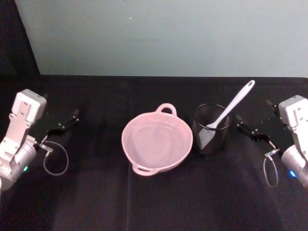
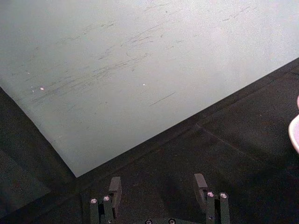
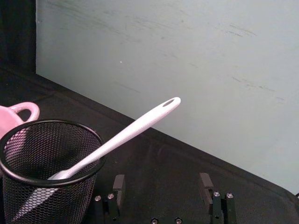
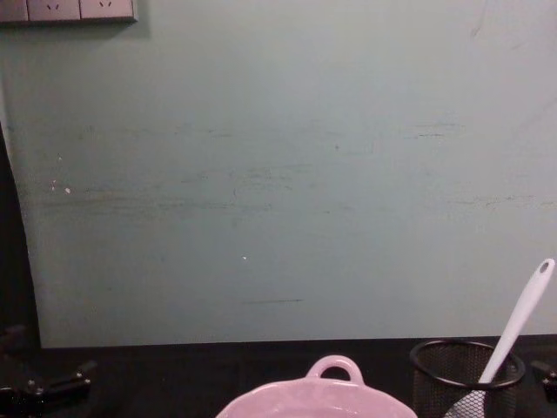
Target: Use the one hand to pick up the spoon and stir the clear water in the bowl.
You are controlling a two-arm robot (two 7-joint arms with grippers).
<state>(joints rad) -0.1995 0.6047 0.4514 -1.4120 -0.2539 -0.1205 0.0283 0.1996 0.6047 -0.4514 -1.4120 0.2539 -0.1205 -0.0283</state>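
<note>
Near mesh cup (image 1: 217, 140), found right gripper (image 3: 161, 184) released, empty; left gripper (image 2: 157, 184) likewise. Judged best: pinch spoon (image 3: 131, 130) handle above rim, lift straight.

A scuffed pale green wall (image 4: 278, 174) rises behind the black-covered table (image 1: 154, 202); sockets (image 4: 78, 9) sit high on it

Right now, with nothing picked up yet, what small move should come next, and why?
Probably bring the right gripper, open and empty, toward the spoon handle. The spoon leans in the mesh cup just right of the bowl, with its handle tilted toward that side, so this is the nearer arm. The left gripper sits open at the far left.
</note>
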